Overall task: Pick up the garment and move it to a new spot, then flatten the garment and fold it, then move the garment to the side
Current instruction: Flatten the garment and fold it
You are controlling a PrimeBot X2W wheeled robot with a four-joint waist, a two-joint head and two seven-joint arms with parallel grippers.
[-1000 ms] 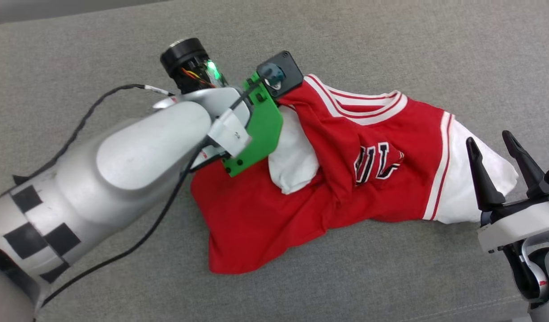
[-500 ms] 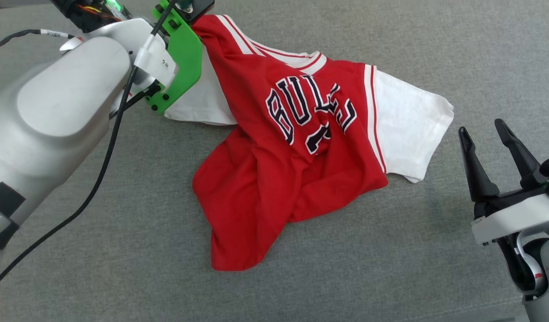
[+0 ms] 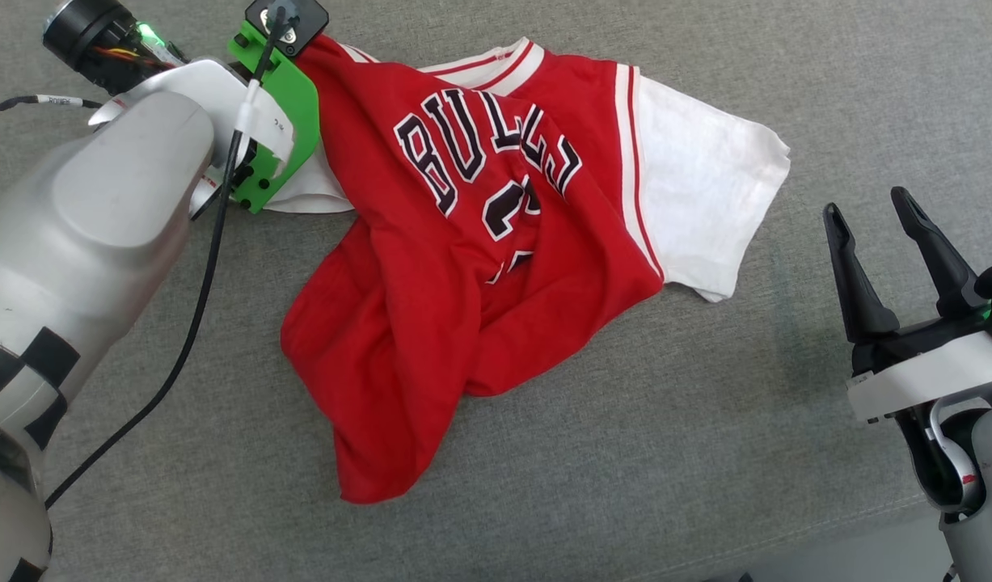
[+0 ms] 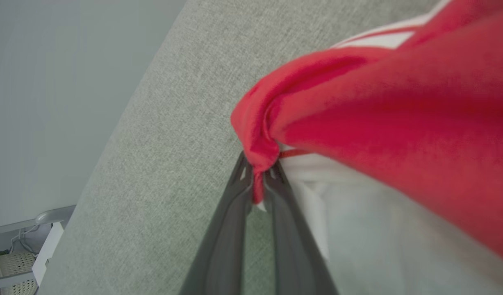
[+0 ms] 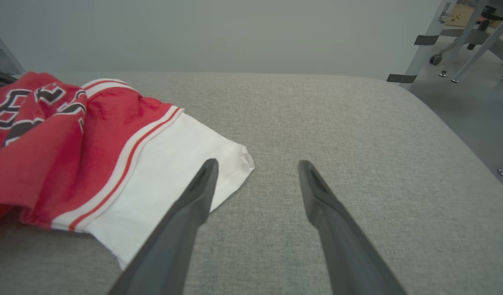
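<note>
Since a sec ago the shirt (image 3: 479, 267) has been hauled away from the right gripper (image 3: 866, 202). Its white sleeve (image 3: 706, 202), then right at those tips, now lies clear of them. The chest lettering, bunched before, is mostly opened out.

Left gripper (image 4: 257, 176): jaws pinched shut on a twist of red cloth at the shoulder/collar edge, w/ a bit poking out past the tips. The rest of the shirt trails away from the jaws across the grey couch (image 3: 706, 420), far white sleeve's end furthest from the grip. Right gripper: jaws wide apart, nothing btw them, tips pointing over bare couch just beside the sleeve's corner, not touching it.

Step in hand, I'd say, is the move to a new spot. Flattening & folding aren't begun. To do it well:
- Hold the pinch firm, since only a small bunch is gripped and it could slip.
- Drag low & slow so the body doesn't roll under itself.
- Set down lettering-up and release once the cloth is slack.

The cloth is creased and doubled below the lettering, so it'll prob. need pulling from both sides. The right jaws sit handy for the sleeve edge.

Around: a black cable (image 3: 196, 307) hangs off the left arm, behind its jaws and near the shirt's hem side, so it could snag. Chair legs (image 5: 472, 41) stand on the floor far beyond the right jaws, no bother.
</note>
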